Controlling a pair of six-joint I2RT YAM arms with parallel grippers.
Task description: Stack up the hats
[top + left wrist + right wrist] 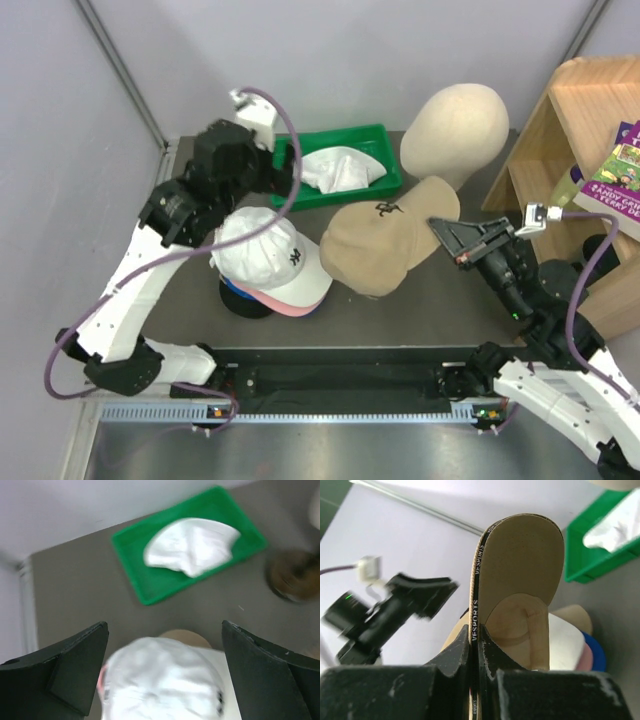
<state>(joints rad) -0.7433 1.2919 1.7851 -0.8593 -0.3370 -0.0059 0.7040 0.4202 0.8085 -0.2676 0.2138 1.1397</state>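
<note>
A stack of hats stands at the front left: a white cap with a dark logo [262, 252] on top, pink [290, 306] and blue [232, 290] brims under it. My left gripper [165, 670] is open high above the table, not touching this white cap [160, 680]. My right gripper [448, 240] is shut on the rim of the tan cap [385, 240], holding it beside the stack; in the right wrist view its band [476, 595] is pinched between my fingers. Another white hat [335, 167] lies in the green tray [385, 135].
The cream foam mannequin head [458, 125] stands at the back right, behind the tan cap. A wooden shelf [560, 120] with a book [618, 180] is at the far right. A round wooden stand [292, 575] shows in the left wrist view.
</note>
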